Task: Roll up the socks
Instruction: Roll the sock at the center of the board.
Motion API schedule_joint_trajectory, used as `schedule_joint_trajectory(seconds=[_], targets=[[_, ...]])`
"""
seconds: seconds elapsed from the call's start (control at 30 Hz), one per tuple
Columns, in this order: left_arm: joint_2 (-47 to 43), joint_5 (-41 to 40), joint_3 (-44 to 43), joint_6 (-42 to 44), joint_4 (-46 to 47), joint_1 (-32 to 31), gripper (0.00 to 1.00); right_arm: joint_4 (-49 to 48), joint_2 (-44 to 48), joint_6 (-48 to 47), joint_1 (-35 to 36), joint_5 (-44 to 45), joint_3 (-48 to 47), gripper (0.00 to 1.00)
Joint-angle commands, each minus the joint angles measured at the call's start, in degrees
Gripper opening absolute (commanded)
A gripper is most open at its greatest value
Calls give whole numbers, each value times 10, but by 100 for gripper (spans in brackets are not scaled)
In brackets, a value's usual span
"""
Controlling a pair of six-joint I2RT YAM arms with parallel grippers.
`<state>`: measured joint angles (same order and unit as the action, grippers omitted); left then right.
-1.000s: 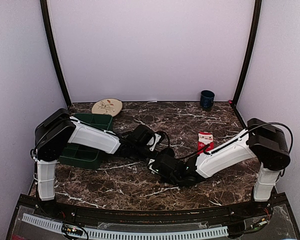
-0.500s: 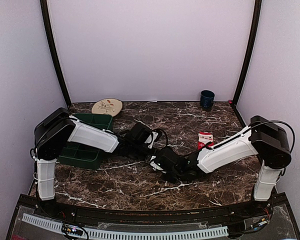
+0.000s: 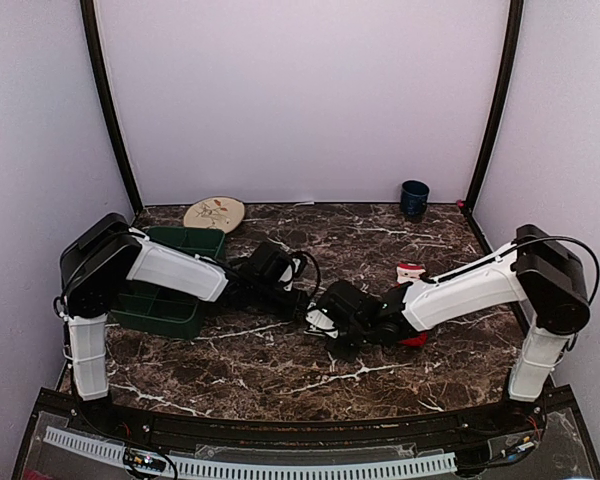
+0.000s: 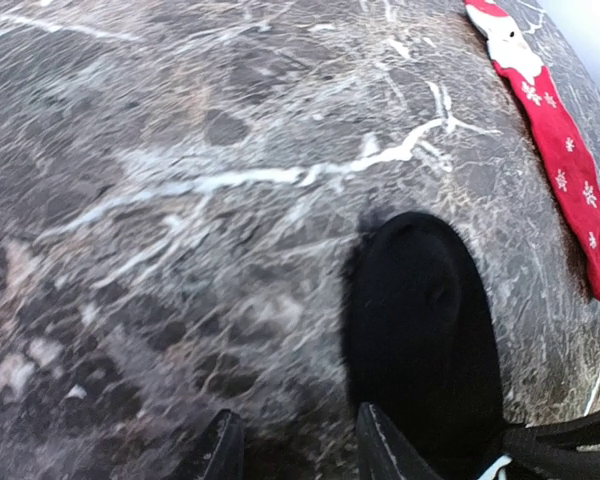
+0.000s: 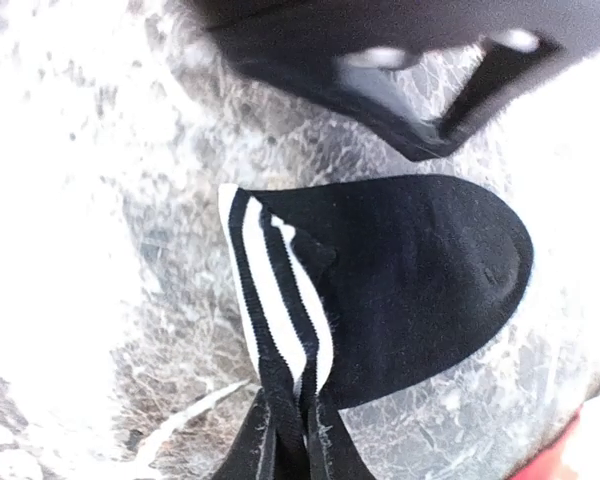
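The black sock (image 5: 410,270) lies on the marble table, its white-striped cuff (image 5: 270,290) folded over the foot. My right gripper (image 5: 292,440) is shut on the cuff's edge; in the top view it (image 3: 328,318) is at mid-table. My left gripper (image 4: 300,455) is open and low over the table, its right finger (image 4: 380,450) at the edge of the black sock's toe (image 4: 420,330). The left gripper also shows in the top view (image 3: 280,282). The red snowflake sock (image 4: 565,165) lies flat to the right, partly hidden under my right arm in the top view (image 3: 410,272).
A green compartment tray (image 3: 170,290) lies under my left arm at the left. A round patterned plate (image 3: 214,213) is at the back left and a dark blue cup (image 3: 414,198) at the back right. Walls close the table on three sides.
My right gripper has shut on the black sock's cuff, and its arm now covers more of the red sock. My left gripper has moved a little to the left.
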<state>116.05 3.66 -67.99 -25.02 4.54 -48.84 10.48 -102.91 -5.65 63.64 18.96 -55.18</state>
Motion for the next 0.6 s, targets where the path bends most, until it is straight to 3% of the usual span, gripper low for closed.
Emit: schedule_joint_trajectory(seconds=[0.0, 0.3, 0.57], targets=[[-7, -30, 59, -19, -97, 8, 43, 44, 12, 30, -28, -92, -41, 9], [-74, -30, 156, -33, -52, 8, 41, 127, -28, 56, -61, -220, -132, 10], [-123, -13, 221, -29, -14, 8, 41, 113, -43, 93, -61, -274, -113, 10]])
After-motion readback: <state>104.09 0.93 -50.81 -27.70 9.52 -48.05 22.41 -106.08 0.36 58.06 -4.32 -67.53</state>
